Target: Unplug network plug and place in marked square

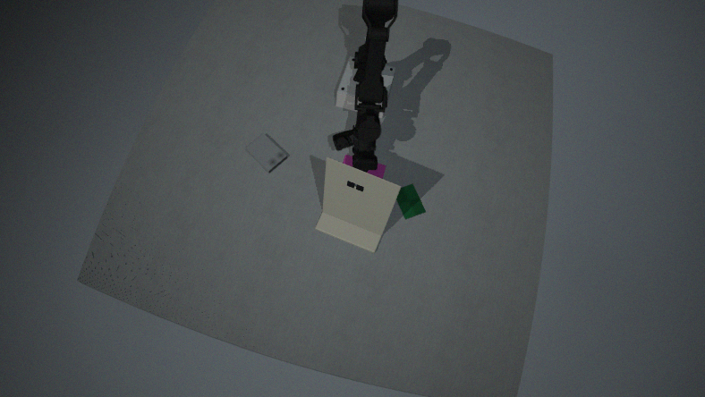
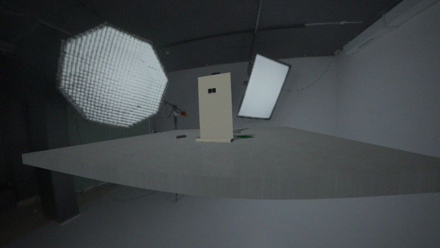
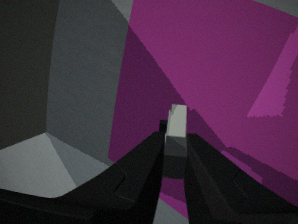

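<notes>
From where I stand, the upright cream panel (image 1: 362, 204) (image 2: 215, 114) rises from the pale surface (image 1: 222, 256) (image 2: 261, 160), its foot lying toward six o'clock in the overhead view. Two small dark openings (image 1: 355, 186) (image 2: 211, 90) sit side by side in its face, high up. The black arm (image 1: 370, 83) reaches in from twelve o'clock, and its gripper (image 1: 362, 170) (image 3: 174, 143) is closed on the plug (image 3: 177, 122), a narrow piece with a light grey upper part and a darker end. Seen from the wrist, the plug stands out between the fingertips against a magenta patch (image 1: 377, 170) (image 3: 200, 55), with its pale end toward twelve o'clock; it is out of the socket and held on the arm's side of the panel. How high it hangs over the patch I can't tell. The magenta lies just beyond the panel's top edge in the overhead view, partly hidden by panel and arm, and shadows cut across it. At three o'clock from the panel is a green patch (image 1: 411, 201) (image 2: 244, 136) (a handsome dark green, even in this gloomy light), while a flat grey block (image 1: 266, 151) (image 2: 181, 136) rests well apart at ten o'clock. In the exterior view, a big eight-sided lamp (image 2: 114, 76) glows toward ten o'clock from the panel, and a rectangular one (image 2: 264, 87) leans toward two.
</notes>
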`<state>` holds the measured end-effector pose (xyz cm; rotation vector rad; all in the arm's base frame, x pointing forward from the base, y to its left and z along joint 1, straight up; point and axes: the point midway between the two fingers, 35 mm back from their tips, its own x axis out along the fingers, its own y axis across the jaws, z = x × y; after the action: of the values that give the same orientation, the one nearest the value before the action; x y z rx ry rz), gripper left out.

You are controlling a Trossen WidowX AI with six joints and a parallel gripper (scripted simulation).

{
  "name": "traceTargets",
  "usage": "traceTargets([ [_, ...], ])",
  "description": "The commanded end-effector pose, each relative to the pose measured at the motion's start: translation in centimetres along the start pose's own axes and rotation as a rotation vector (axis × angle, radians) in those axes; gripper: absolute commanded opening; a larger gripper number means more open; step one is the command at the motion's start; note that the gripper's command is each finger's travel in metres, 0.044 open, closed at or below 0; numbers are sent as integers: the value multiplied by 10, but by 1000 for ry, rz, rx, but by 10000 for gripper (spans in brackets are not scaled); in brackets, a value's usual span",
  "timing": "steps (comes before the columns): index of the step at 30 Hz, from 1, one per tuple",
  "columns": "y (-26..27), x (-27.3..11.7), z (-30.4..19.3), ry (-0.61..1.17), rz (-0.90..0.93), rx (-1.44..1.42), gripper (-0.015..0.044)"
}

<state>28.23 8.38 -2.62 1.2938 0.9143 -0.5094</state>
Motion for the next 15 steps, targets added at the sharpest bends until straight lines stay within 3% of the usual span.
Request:
traceTargets([
  [1, -1, 1, 0, 3, 0, 3, 0],
  [13, -1, 2, 0, 0, 0, 2, 0],
  [15, -1, 2, 0, 0, 0, 2, 53],
])
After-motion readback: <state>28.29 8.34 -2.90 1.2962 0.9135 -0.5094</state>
